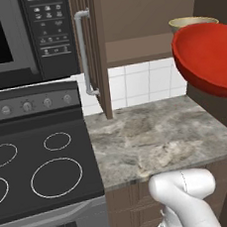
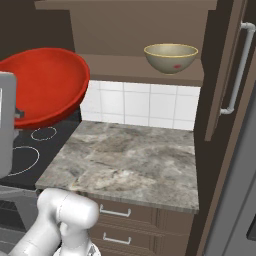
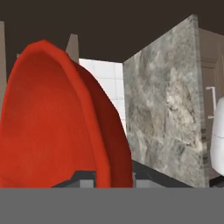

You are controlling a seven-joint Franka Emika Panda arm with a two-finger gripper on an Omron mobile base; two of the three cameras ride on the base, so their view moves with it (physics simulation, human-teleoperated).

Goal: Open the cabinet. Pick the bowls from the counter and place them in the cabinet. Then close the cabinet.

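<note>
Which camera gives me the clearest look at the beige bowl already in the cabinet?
The right base view: the beige bowl stands whole and upright on the cabinet shelf. In the left base view just its rim peeks above the red bowl.

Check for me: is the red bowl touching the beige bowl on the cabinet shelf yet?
Apart. The right base view shows the red bowl raised at the left, with open shelf and white tile between it and the beige bowl, which sits alone on the cabinet shelf.

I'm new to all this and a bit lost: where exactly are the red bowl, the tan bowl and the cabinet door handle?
Red bowl (image 2: 42, 85): right base view, inner surface.
Tan bowl (image 2: 171, 60): right base view, outer wall.
Cabinet door handle (image 1: 84, 54): left base view, middle of the bar.
</note>
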